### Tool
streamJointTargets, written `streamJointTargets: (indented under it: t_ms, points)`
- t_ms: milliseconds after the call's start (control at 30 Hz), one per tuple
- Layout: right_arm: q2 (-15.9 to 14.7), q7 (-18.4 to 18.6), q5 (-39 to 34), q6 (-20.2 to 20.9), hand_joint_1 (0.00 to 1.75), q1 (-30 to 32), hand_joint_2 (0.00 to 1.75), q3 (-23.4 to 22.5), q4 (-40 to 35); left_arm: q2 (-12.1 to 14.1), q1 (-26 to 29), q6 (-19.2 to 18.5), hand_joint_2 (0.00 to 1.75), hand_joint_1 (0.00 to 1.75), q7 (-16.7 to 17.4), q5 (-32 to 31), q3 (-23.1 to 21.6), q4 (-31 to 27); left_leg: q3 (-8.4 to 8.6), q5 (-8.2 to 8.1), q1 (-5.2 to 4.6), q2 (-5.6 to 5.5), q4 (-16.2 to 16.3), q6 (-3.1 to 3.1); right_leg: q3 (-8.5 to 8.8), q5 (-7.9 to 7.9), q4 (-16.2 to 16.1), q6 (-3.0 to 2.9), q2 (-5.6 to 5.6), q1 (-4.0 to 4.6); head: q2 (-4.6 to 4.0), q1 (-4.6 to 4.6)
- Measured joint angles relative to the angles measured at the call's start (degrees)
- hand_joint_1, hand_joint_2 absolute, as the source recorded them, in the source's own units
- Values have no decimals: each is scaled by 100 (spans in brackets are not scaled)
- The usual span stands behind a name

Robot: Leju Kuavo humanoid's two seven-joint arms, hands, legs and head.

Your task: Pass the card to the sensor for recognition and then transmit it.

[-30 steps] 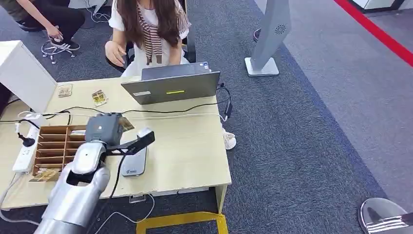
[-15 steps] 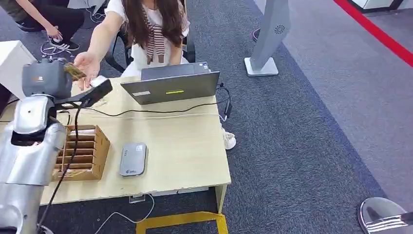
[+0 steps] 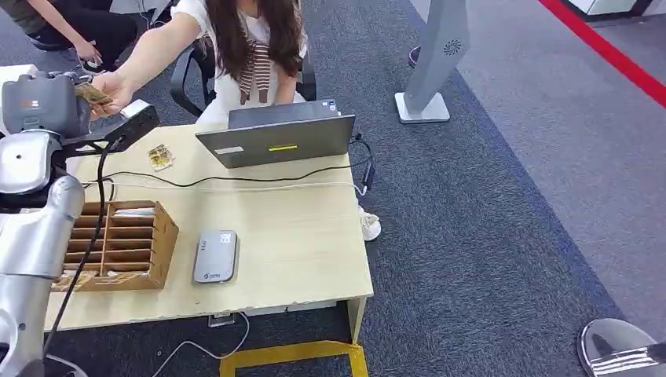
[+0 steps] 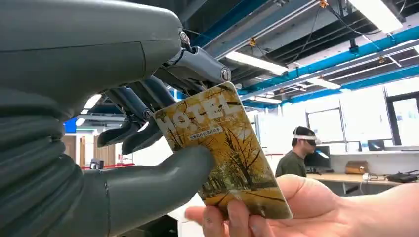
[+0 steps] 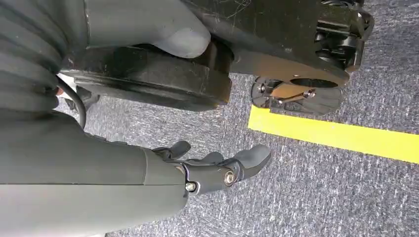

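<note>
My left hand (image 3: 47, 106) is raised at the table's far left and pinches a yellow hotel card (image 3: 93, 93) between thumb and fingers. In the left wrist view the card (image 4: 225, 148) shows autumn trees, and a person's hand (image 4: 296, 207) grips its lower end while my left hand (image 4: 148, 133) still holds it. The person's hand (image 3: 110, 93) reaches in from behind the desk. The grey card sensor (image 3: 215, 256) lies flat on the table near the front edge. My right hand (image 5: 217, 170) hangs over the carpet with its fingers apart and nothing in it.
A wooden slotted card box (image 3: 118, 245) stands left of the sensor. An open grey laptop (image 3: 276, 137) sits at the table's back, with cables (image 3: 236, 182) running across. Loose cards (image 3: 159, 157) lie near the laptop. A white power strip lies at the left edge.
My left arm lifted the card from over the sensor up and left towards the seated person. The person's hand reached out and has taken hold of the card.
</note>
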Motion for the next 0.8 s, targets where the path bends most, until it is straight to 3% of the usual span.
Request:
streamJointTargets:
  t_ms: [33,67,633,800]
  points:
    - [0,-2,-2,0,0,0,175,0,0,0,0,2,175,17,2,0,0,9,0,0,0,1,0,0,0,0,0,0,1,0,0,-2]
    - [0,0,-2,0,0,1,175,0,0,0,1,15,175,0,4,2,2,20,0,0,1,2,0,0,0,0,0,0,2,0,0,-2]
    - [0,0,-2,-2,0,5,175,0,2,33,117,129,175,0,83,15,79,24,-1,1,1,0,0,1,0,0,0,0,0,0,0,0]
    - [0,-26,-11,-2,0,5,175,0,2,33,257,348,175,0,39,92,114,4,0,1,1,1,0,1,0,0,0,0,0,0,0,0]
